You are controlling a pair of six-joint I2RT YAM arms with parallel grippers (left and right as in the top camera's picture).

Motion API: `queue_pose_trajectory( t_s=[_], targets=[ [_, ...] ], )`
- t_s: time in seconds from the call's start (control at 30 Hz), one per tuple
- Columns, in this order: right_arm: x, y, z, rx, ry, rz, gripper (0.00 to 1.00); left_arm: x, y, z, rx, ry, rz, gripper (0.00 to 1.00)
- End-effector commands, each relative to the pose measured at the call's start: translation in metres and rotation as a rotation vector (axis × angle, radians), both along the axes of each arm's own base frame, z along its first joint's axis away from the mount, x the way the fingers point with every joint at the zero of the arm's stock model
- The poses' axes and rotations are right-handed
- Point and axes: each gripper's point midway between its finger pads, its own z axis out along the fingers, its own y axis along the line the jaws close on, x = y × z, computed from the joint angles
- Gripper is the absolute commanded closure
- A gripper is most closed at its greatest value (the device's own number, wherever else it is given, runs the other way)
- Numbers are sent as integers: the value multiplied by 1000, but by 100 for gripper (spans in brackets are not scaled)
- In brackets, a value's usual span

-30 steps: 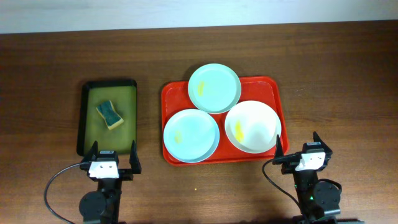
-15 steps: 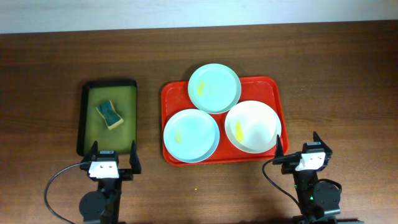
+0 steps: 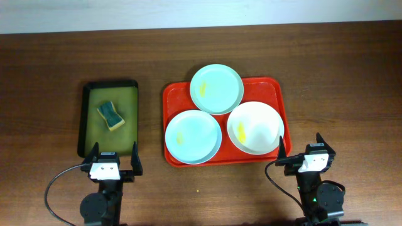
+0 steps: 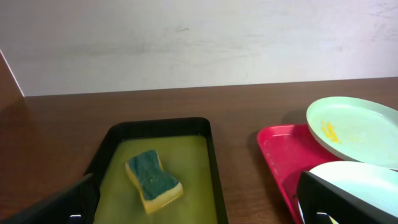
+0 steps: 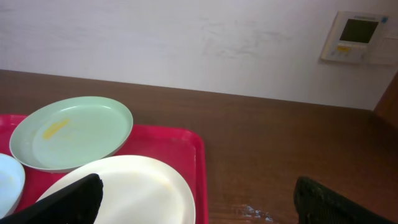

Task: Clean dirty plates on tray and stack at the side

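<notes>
My left pincer [image 3: 115, 152] and right pincer [image 3: 299, 149] both gape empty, short of the tray [image 3: 271, 91] holding three smeared plates [image 3: 193, 135].

A strip of bare table [image 3: 151, 119] runs near to far between the green tray [image 3: 80, 119] on the left and the red tray [image 3: 174, 100], and wider bare wood lies right of the red tray. Three plates [image 3: 193, 136] fill the red tray with rims meeting, the far plate [image 3: 217, 88] overhanging its far rim. A sponge [image 3: 110, 116] lies in the green tray.
</notes>
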Motion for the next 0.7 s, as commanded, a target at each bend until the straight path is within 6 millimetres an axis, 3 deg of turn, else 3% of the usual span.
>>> queue_pose_trajectory(
  t_s=[0.0,0.2,0.23,0.33,0.4,0.47,0.57,0.67],
  targets=[
    [0,-3,-4,-10,6,-15,1,0,1,-2,20,5,4,0],
    [0,-3,-4,-10,6,-15,2,0,-3,3,7,-16,-17,1],
    [0,-3,-4,-10,6,-15,1,0,-14,8,-31,-36,-75,1],
    [0,-3,-4,-10,6,-15,1,-19,-81,27,-209,-66,-480,1],
    [0,-3,-4,-10,6,-15,1,-44,-111,58,-179,-178,-710,1],
    [0,-3,-4,-10,6,-15,1,-72,-126,99,-52,-388,-842,1],
    [0,-3,-4,-10,6,-15,1,-116,-124,165,84,-756,-834,1],
    [0,-3,-4,-10,6,-15,1,-131,-107,209,72,-911,-711,0]
  ],
)
